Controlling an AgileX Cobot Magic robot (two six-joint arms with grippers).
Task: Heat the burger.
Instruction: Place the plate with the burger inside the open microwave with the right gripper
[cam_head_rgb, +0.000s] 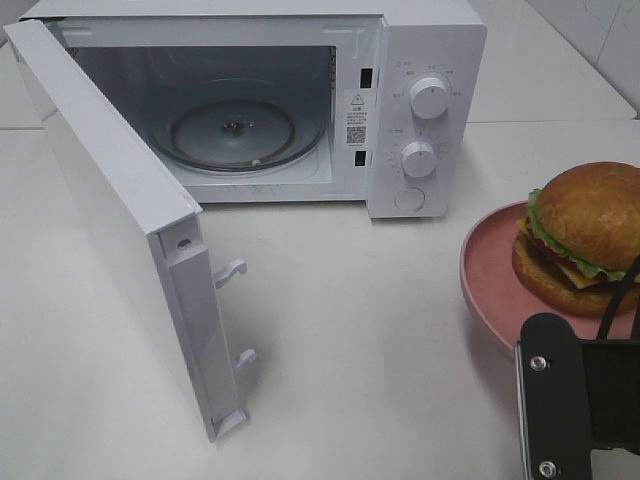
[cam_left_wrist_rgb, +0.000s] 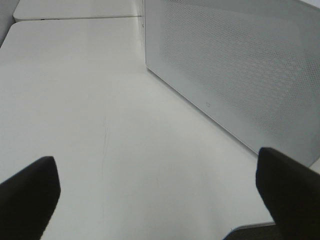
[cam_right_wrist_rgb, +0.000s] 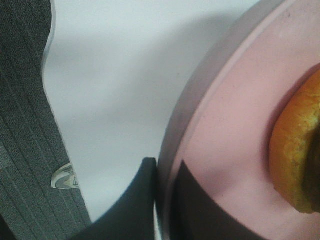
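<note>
1. Left of the white box-shaped microwave oven (cam_head_rgb: 420, 110), facing the outer side of its swung-open white door (cam_head_rgb: 110, 230), the left gripper (cam_left_wrist_rgb: 159, 187) hangs released. Its fingers are spread wide with nothing between them.
2. Inside the microwave, the round clear glass turntable (cam_head_rgb: 235, 135) lies bare, so loading looks like the step in hand.
3. Right of the microwave and nearer the front, the tall burger (cam_head_rgb: 585, 235) with its glossy brown bun, green lettuce and yellow cheese sits on a round pink plate (cam_head_rgb: 490, 270).
4. The right gripper (cam_right_wrist_rgb: 162, 200) is clenched on that plate's rim, one dark finger on each face.
5. Next, I judge, the plate must travel level toward the microwave's cavity and settle on the turntable — any tilt risks sliding the burger.
</note>
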